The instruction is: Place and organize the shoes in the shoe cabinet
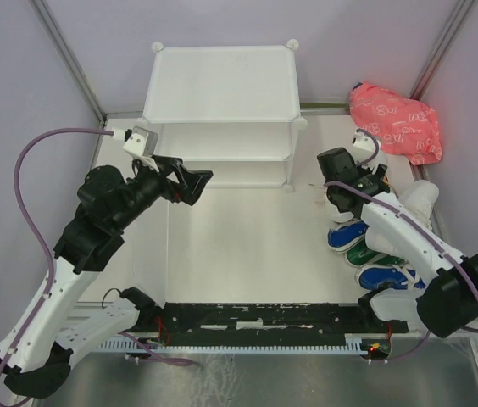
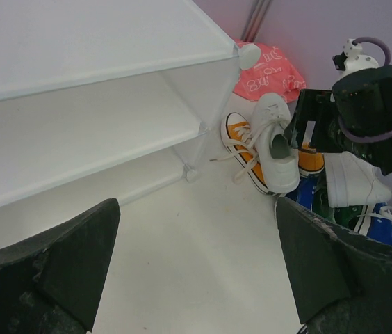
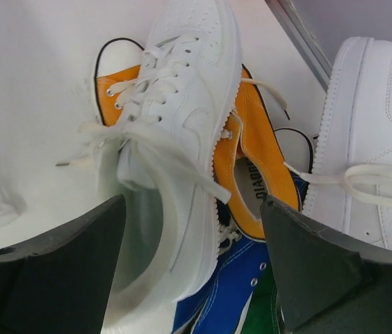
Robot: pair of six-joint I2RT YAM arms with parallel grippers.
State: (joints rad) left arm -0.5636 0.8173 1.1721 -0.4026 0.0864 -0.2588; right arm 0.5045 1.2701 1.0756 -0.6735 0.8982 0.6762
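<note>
The boxy white translucent plastic shoe cabinet stands at the far middle of the table. The low-top shoes lie heaped on the right: a white sneaker rests across an orange sneaker, with a blue sneaker and a green sneaker nearer. The right pincer hovers released over the white sneaker. The left pincer, also released, grasps nothing before the cabinet.
</note>
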